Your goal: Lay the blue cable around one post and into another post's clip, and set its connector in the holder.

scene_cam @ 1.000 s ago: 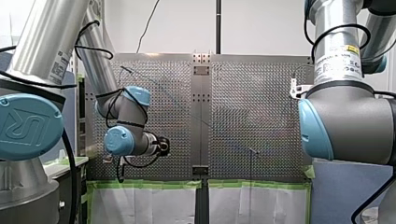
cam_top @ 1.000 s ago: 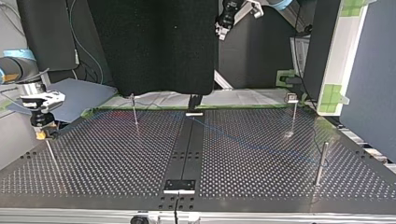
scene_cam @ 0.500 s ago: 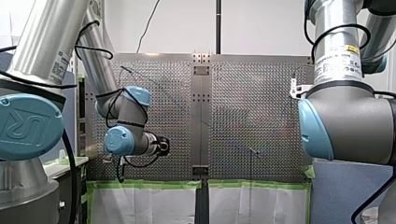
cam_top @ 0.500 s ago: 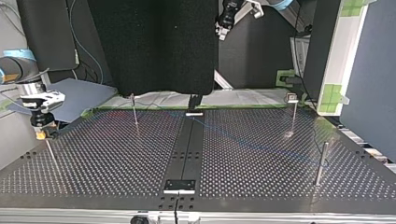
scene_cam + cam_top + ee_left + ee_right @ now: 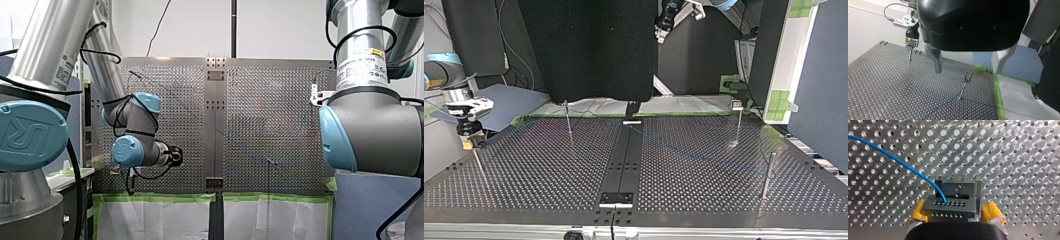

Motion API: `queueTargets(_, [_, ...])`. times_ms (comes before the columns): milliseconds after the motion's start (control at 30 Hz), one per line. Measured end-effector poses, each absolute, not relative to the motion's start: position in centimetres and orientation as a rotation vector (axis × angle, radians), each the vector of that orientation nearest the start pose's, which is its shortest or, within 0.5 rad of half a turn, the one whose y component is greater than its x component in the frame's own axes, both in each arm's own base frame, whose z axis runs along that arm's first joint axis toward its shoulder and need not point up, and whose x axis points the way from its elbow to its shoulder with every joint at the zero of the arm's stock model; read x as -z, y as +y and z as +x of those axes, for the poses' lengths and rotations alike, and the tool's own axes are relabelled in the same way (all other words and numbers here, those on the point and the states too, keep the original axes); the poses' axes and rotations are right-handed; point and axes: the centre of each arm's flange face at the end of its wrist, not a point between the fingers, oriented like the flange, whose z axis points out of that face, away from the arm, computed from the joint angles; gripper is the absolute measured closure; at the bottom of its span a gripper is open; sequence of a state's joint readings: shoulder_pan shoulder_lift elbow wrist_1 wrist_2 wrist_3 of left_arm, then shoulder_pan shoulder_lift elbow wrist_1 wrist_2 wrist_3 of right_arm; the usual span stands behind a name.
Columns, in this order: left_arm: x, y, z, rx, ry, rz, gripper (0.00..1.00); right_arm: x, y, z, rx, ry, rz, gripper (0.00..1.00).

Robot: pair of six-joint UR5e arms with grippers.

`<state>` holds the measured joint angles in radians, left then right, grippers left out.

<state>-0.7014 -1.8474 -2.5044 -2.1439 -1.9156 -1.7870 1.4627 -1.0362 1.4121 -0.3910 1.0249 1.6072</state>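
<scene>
Right gripper (image 5: 956, 213) open around grey connector (image 5: 948, 206), yellow pads either side, sitting right at holder (image 5: 958, 186). Can't tell if it's seated. Blue cable (image 5: 898, 161) trails from connector across perforated table (image 5: 549, 170), through clip at top of post. Left gripper (image 5: 966, 72) hangs high above table, fingers wide apart.

My left claw (image 5: 658, 36) has not moved.

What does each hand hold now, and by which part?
The right hand is open around the dark connector of the blue cable and no longer grips it. The left hand is open and holds nothing.
</scene>
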Motion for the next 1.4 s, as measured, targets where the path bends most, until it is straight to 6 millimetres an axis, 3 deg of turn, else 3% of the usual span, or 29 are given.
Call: queueTargets(1400, [-9.24, -29.16, 19.12, 0.380, 1.724, 0.162, 0.02, -28.58, -68.41, 11.18, -1.552, -0.987, 1.504, 0.00])
